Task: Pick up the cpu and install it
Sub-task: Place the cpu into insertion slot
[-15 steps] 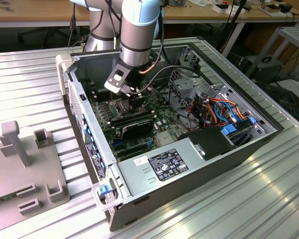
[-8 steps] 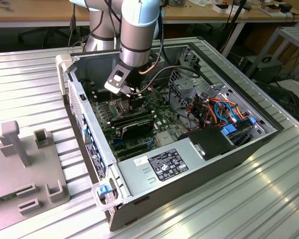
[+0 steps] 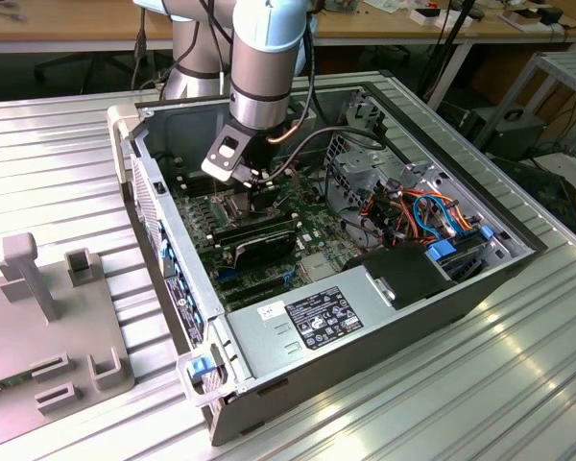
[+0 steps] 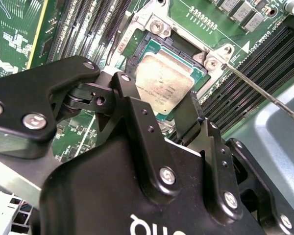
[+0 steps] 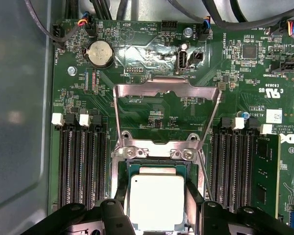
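Since the cpu (image 5: 157, 205) lies squarely between the fingers (image 5: 119, 198) of the gripper (image 5: 157, 196), which seem closed against two opposite edges of it, no sideways offset shows: it sits inside the socket frame (image 5: 157, 152), memory slots (image 5: 81, 166) flanking it; seated or just above, I cannot tell. The first wrist view adds the raised load plate (image 5: 166, 87), the exterior view the open computer case (image 3: 365, 322) around the arm

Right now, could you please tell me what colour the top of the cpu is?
Pale silver-grey metal; the cpu shows best in the first wrist view.
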`<state>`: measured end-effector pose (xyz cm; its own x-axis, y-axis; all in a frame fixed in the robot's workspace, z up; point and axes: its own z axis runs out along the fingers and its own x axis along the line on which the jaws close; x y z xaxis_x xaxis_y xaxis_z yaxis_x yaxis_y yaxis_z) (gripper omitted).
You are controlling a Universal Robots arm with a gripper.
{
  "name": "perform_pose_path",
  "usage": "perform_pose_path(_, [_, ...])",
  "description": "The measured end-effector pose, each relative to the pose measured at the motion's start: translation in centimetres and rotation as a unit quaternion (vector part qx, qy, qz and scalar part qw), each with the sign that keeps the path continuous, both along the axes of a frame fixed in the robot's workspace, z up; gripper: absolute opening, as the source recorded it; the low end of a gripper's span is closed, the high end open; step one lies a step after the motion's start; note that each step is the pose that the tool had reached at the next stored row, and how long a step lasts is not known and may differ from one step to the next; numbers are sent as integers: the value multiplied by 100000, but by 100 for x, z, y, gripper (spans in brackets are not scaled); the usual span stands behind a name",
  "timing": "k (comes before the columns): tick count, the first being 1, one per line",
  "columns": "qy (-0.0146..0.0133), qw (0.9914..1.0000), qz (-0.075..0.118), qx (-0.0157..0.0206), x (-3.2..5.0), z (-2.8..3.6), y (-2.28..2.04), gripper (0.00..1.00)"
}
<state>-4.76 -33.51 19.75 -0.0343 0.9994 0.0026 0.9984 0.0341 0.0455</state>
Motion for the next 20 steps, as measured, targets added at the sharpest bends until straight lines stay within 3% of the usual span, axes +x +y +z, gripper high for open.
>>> perform_pose_path(20, [12,100000,24,-42,-1,-37,-1,55])
